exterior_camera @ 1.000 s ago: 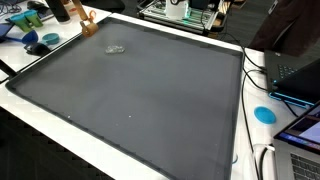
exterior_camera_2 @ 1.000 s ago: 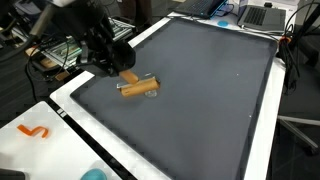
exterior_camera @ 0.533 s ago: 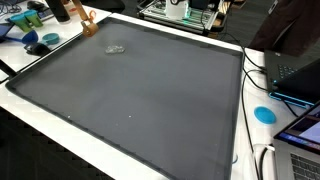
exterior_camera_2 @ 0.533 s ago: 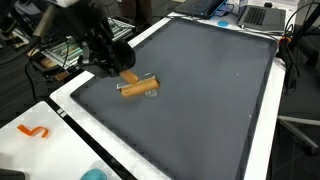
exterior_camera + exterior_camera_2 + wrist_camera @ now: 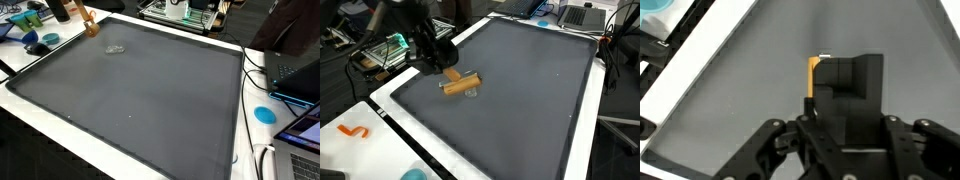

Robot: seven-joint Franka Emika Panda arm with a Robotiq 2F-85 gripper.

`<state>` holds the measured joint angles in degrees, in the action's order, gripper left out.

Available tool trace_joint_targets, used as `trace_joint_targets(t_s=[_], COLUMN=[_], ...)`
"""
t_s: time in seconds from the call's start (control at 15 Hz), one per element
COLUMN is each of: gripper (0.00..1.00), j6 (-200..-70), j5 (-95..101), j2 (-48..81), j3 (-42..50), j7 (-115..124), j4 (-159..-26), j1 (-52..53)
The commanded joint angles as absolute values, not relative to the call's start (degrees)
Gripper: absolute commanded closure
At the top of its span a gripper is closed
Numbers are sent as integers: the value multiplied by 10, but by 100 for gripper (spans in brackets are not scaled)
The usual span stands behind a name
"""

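My gripper [image 5: 442, 68] is at the near-left corner of a large dark grey mat [image 5: 530, 90]. Its black fingers are shut on a tan wooden block [image 5: 460, 84], which is held well above the mat. A small clear object [image 5: 471, 93] sits on the mat lower than the block. In an exterior view the gripper [image 5: 78, 18] is at the far left corner with the tan block [image 5: 89, 23] under it, and the clear object [image 5: 117, 49] lies a little apart. In the wrist view the fingers [image 5: 845, 90] hide most of the orange block [image 5: 813, 76].
The mat lies on a white table [image 5: 380, 135] with an orange strip on another white table beside it. Laptops [image 5: 300, 75], cables and a blue disc [image 5: 264, 114] line one edge. Blue items [image 5: 40, 42] sit beyond the corner by the gripper. A metal rack [image 5: 380, 52] stands behind the arm.
The arm above the gripper has shifted a little. The block has edged slightly, still in the fingers.
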<state>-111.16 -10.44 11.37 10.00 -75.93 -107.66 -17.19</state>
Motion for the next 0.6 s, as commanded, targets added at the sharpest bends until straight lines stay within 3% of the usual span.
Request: trace_joint_targets(t_s=[0.0,0.53], gripper=[76,76], j6=[-1137,-1180], j5=[-94,-32], j2=[75,19], j3=[96,82], j7=[-764,-716], j4=[-1123,-1195], j1=[-161,-116])
